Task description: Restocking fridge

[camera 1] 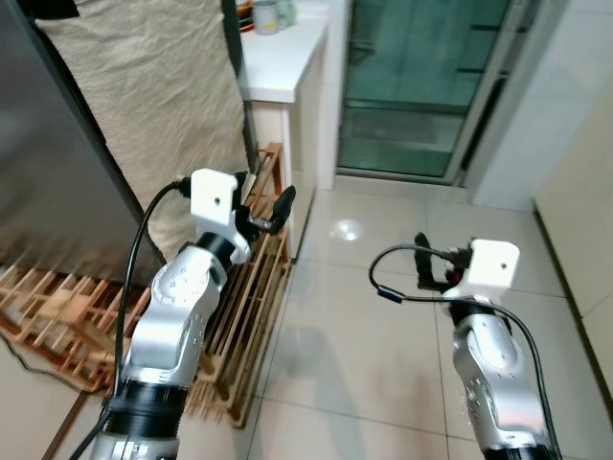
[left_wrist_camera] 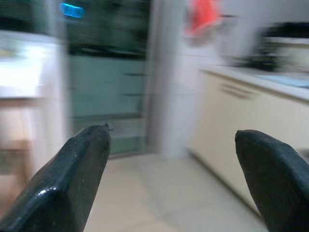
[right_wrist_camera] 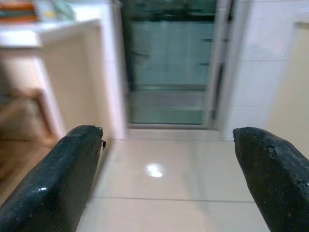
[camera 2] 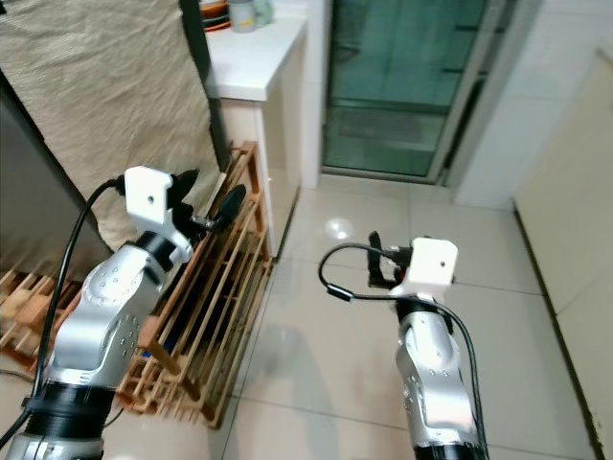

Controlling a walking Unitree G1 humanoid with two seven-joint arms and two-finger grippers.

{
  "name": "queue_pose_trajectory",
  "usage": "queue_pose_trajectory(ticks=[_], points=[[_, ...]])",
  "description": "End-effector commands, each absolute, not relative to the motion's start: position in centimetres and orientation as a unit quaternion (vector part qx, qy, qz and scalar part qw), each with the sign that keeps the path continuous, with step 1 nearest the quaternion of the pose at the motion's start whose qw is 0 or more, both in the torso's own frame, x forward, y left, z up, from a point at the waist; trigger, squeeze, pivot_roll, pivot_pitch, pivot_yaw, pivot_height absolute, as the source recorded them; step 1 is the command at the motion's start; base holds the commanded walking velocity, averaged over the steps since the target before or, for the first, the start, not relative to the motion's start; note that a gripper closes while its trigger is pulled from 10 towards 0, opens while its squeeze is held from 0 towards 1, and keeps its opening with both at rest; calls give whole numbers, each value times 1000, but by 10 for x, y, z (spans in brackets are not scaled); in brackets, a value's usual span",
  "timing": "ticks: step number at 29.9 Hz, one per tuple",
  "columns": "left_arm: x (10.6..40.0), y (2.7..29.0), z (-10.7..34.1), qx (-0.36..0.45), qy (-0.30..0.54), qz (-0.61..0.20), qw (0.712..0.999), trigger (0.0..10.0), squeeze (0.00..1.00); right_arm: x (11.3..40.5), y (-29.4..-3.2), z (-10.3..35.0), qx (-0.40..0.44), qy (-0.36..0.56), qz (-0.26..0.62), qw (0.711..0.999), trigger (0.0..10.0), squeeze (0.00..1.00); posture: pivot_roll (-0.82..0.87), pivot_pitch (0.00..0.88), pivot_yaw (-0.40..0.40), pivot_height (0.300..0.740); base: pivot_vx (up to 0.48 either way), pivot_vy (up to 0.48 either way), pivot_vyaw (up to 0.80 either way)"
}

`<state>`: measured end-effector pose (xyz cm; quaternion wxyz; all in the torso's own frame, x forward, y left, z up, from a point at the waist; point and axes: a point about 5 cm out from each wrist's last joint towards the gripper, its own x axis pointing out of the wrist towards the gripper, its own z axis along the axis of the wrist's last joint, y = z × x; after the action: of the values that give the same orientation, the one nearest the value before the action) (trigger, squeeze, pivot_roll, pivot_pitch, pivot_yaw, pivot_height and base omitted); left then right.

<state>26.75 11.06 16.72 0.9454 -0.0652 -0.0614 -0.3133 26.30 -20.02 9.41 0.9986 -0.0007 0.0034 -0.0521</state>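
Beside the wooden rack (camera 1: 251, 316) that lies low along the floor (camera 1: 383, 364), the left end effector (camera 1: 270, 213) is raised with its two black fingers apart and nothing between them; its wrist view shows the same spread fingertips (left_wrist_camera: 72, 183) framing a blurred kitchen cabinet and bare tile. Away from the rack, over the open tiles, the right end effector (camera 2: 378, 261) is also held up, and its wrist view shows its fingers (right_wrist_camera: 63, 183) wide apart and empty, aimed at the glass door (right_wrist_camera: 169, 63) beyond.

On the far side of the rack from the open floor stands a large grey appliance (camera 1: 48, 163), which I take to be the fridge, its side draped with a beige cloth (camera 1: 144, 105). Past the rack's far end is a white tabletop (camera 1: 283, 57) carrying a few containers (camera 1: 261, 15) that are too small to identify. No item to stock is in either hand, and I cannot tell which goods are meant.

Judging from this, the robot is in transit, not yet at the fridge door. The main risk is the rack: the left arm hangs directly above its slats, and a turn toward the fridge could knock it or snag the loose black cable (camera 1: 144, 249) on a post. The blur in the left wrist view suggests motion, which would make such contact harder to correct.
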Motion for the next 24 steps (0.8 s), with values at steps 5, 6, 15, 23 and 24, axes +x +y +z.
queue_pose_trajectory(ticks=[5, 6, 15, 23, 24], points=[[245, 121, 156, -81, 5, -351, 933, 10000, 0, 267, -197, 96, -4, 9, -14, 1000, 10000, 200, 34, 0, -31, 732, 0, 0, 0], [244, 120, 156, -81, 6, -353, 932, 10000, 0, 269, -197, 95, -6, 11, -9, 1000, 10000, 200, 37, 0, -35, 732, 0, 0, 0], [296, 171, 153, -60, 2, -51, 997, 10000, 0, 281, -192, 106, 7, -6, -12, 1000, 10000, 204, 11, 0, -19, 732, 0, 0, 0], [320, 177, 168, -38, -40, 19, 998, 10000, 0, 268, -197, 105, -3, -7, -20, 1000, 10000, 200, -60, 0, 12, 732, 0, 0, 0], [319, 177, 170, -40, -45, 13, 998, 10000, 0, 267, -197, 105, -4, -7, -22, 1000, 10000, 200, -67, 0, 15, 732, 0, 0, 0]])
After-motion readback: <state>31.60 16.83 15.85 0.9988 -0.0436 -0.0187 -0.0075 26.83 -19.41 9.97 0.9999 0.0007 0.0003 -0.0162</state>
